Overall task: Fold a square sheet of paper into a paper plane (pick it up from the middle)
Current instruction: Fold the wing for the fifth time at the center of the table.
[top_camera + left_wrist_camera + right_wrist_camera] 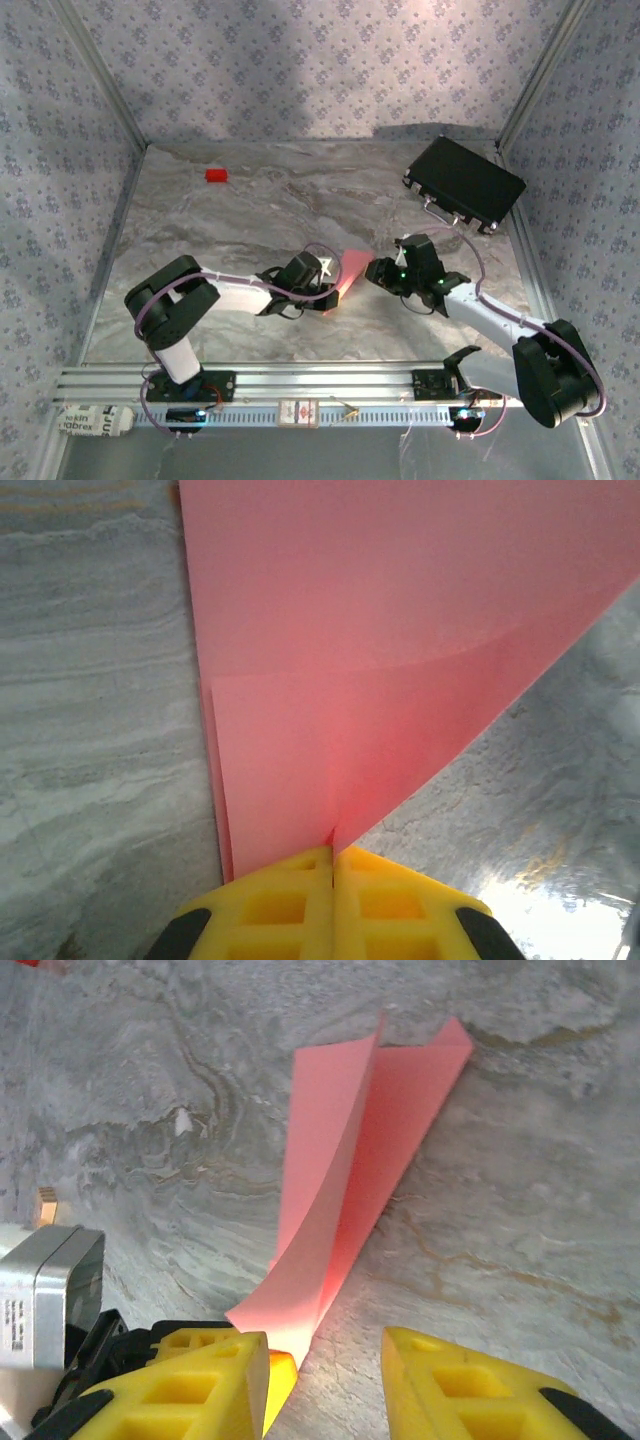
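The left gripper is clamped on the slim creased salmon-pink paper plane, whose long axis runs toward 1 o'clock from the gap of the open right gripper.

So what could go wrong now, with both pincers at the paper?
The left pincer is shut on the paper at its edge. If the arms pull apart, it may tear or slip out.
The right pincer is open, with the folded tip beside one finger, not centred. Closing may catch one layer only and spoil the crease.
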### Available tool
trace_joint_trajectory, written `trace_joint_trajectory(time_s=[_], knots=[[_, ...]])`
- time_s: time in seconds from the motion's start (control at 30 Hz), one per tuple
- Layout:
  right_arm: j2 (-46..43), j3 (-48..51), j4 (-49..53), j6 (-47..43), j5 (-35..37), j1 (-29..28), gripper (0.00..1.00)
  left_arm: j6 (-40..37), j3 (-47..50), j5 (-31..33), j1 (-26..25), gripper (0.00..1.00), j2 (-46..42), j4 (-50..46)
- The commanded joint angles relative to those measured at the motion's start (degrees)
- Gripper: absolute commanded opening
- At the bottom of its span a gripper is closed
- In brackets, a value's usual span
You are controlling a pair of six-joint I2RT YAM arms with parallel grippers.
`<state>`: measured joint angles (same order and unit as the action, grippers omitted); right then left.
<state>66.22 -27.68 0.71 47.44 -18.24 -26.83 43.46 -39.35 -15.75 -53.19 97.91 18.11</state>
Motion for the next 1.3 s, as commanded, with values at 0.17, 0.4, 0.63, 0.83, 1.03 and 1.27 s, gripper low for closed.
trace_joint_trajectory(time_s=[0.17, 0.4, 0.63, 0.83, 1.03, 1.27], knots=[[2.8, 1.3, -5.2, -3.5, -3.3, -0.9, 0.33, 5.4, 0.2, -7.9, 1.0, 0.02, 2.2, 8.4], [5.7, 1.3, -7.9, -2.8, -4.8, -1.0, 0.31, 8.1, 0.5, -8.6, 1.0, 0.02, 3.9, 11.8], [6.7, 1.0, -8.1, -3.1, -5.2, -0.9, 0.3, 9.4, 0.7, -9.7, 1.1, 0.02, 4.8, 13.9], [7.1, 1.4, -8.4, -2.8, -5.7, -0.3, 0.29, 10.5, 1.2, -9.8, 1.1, 0.02, 4.9, 15.6], [6.0, 1.7, -8.4, -2.4, -6.0, 0.3, 0.27, 11.6, 1.7, -10.2, 1.1, 0.02, 5.4, 17.2], [6.0, 2.8, -11.2, -2.0, -9.5, 1.0, 0.22, 13.2, 2.9, -10.6, 1.1, 0.02, 5.5, 19.8]])
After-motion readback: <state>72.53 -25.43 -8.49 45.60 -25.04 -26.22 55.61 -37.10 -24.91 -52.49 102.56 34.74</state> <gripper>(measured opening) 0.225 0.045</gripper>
